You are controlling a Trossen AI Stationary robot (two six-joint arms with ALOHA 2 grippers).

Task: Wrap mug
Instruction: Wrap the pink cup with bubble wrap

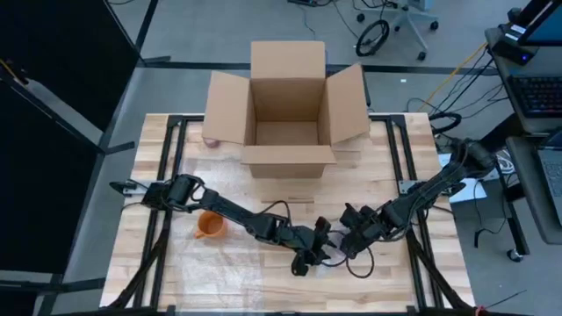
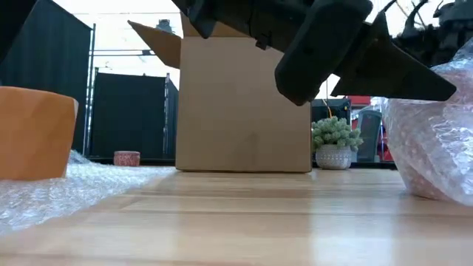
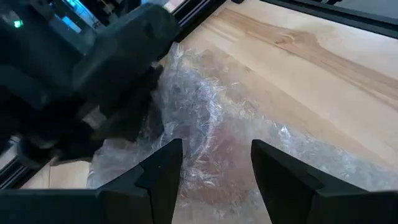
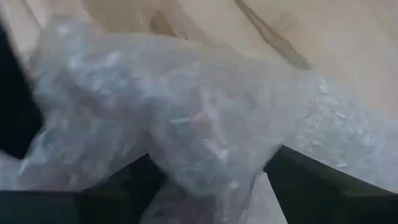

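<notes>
Landmark: cardboard box (image 1: 288,105), flaps open, at the far middle of the wooden table (image 1: 421,272).
Mug: orange mug (image 1: 209,226) stands on the near side of the box, off toward the left arm's side — on the bubble wrap (image 1: 237,254), untouched by either claw.
Bubble wrap: clear sheet spread on the table in front of the box, from under the mug toward the middle; the bunched wrap at the grippers is a separate bundle, with bare wood between.
Left gripper (image 1: 309,256): in front of the box, well to the side of the mug; fingers (image 3: 161,180) spread apart above the crumpled wrap, nothing between them in the left wrist view.
Right gripper (image 1: 349,241): just beside the left gripper, also in front of the box; fingers pinching a gathered fold of bubble wrap (image 4: 186,130), which fills its wrist view.
Mug vs claws: apart — both grippers work the separate wrap bundle, mug sits on the sheet.
Background: small potted plant (image 2: 334,142) seen beyond the box in the low view.
</notes>
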